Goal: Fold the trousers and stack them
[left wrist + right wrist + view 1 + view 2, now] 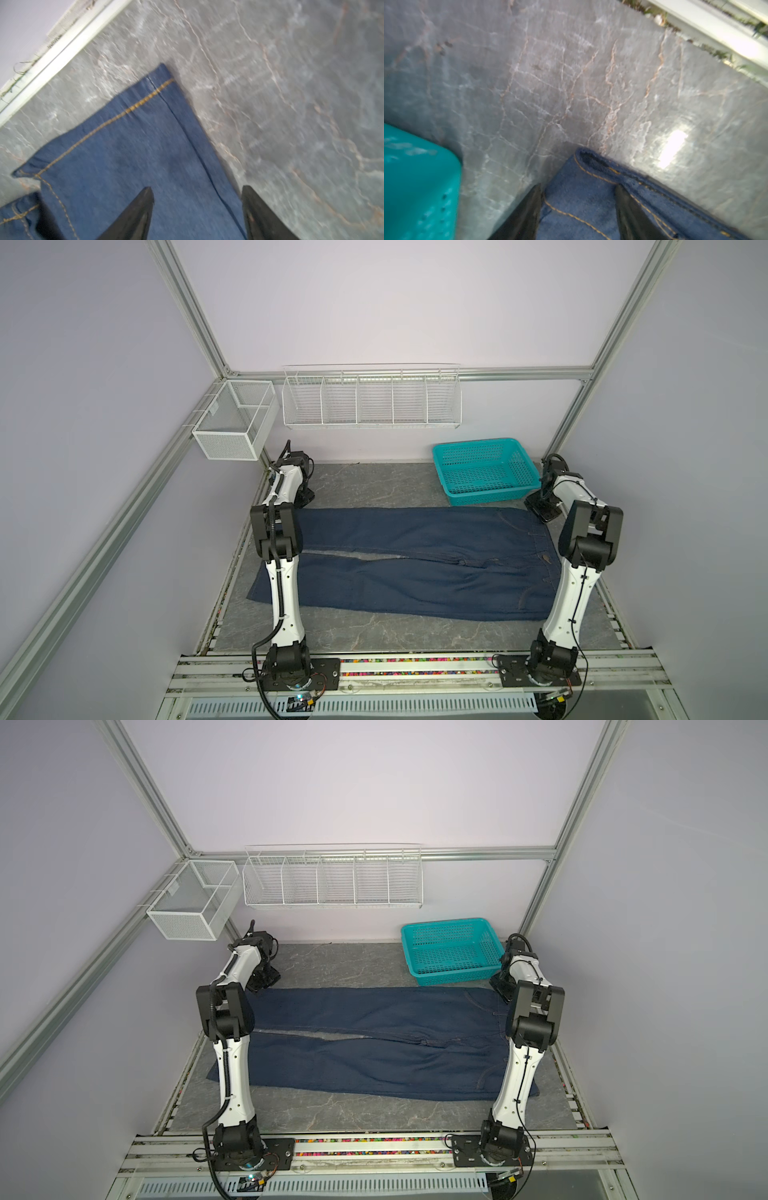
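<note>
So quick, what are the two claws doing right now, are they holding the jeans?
Left gripper: open, over the trousers at a leg hem, holding nothing.
Right gripper: open, astride the waistband corner, not gripping it.

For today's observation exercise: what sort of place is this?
Probably a robot test cell, not a home: a left arm and right arm bolted to a rail, an aluminium frame, and jeans laid flat on a table.

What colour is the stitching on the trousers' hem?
The stitching is yellow-orange on the blue trousers; clearest in the left wrist view.
</note>
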